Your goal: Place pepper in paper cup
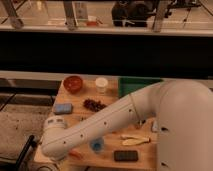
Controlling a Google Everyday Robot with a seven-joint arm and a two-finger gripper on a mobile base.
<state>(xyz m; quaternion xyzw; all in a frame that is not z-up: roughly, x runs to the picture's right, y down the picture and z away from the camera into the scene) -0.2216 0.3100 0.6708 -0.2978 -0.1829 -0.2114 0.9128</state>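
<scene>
The paper cup (pixel 101 85) stands upright at the back of the wooden table (pixel 107 162), between a red-brown bowl and a green tray. A small red-orange piece (pixel 76 154) that looks like the pepper pokes out from under my arm near the table's front left. My white arm (pixel 120 120) reaches diagonally across the table from the right, and its low end (pixel 54 140) is at the front-left corner. The gripper is down at that end, close to the red-orange piece and hidden by the arm. It is far from the cup.
A red-brown bowl (pixel 73 83) is at the back left and a green tray (pixel 135 84) at the back right. A blue sponge (pixel 62 108) and dark grapes (pixel 92 105) lie mid-left. A blue item (pixel 96 145), a pale yellow elongated thing (pixel 134 140) and a black block (pixel 125 156) lie at the front.
</scene>
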